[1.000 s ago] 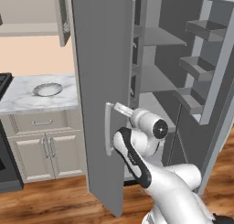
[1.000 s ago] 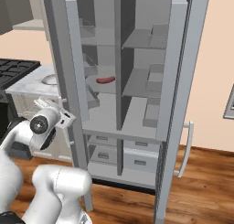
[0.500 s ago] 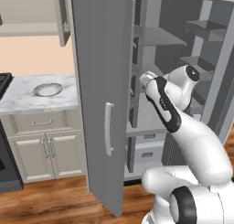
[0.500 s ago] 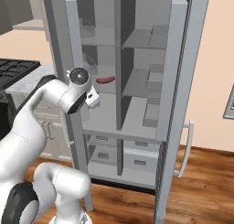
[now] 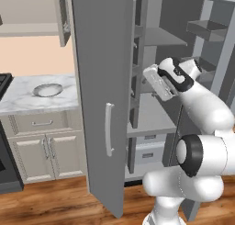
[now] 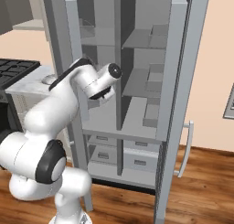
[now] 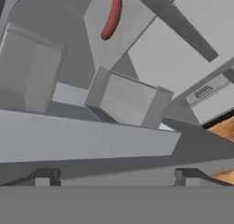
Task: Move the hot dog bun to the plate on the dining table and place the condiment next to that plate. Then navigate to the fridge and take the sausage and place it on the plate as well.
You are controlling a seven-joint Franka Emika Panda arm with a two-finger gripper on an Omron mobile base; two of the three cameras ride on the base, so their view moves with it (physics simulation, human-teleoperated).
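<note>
The fridge (image 5: 98,81) stands with both doors swung wide, its grey shelves bare to see. In the hand view the sausage (image 7: 111,17), a pinkish-brown link, lies on a grey shelf far ahead at the top of the picture. My gripper (image 7: 115,177) is open with nothing between its dark fingertips (image 7: 43,176), well short of the sausage. Seen from the left base, my hand (image 5: 158,84) is still in front of the fridge at mid-shelf height. In the right base view the forearm (image 6: 98,81) covers the shelf where the sausage lies. Bun, plate, condiment and dining table are out of view.
The open left fridge door (image 5: 105,127) with its vertical handle stands close to the arm's left. The right door (image 6: 176,95) is open on the other side. A marble counter (image 5: 27,102) with a small silvery dish (image 5: 47,88) lies left of the fridge. Drawers (image 6: 137,161) sit low inside.
The arm has risen from low in front of the left door and swung right to the front of the fridge opening. The gripper has stayed open.
</note>
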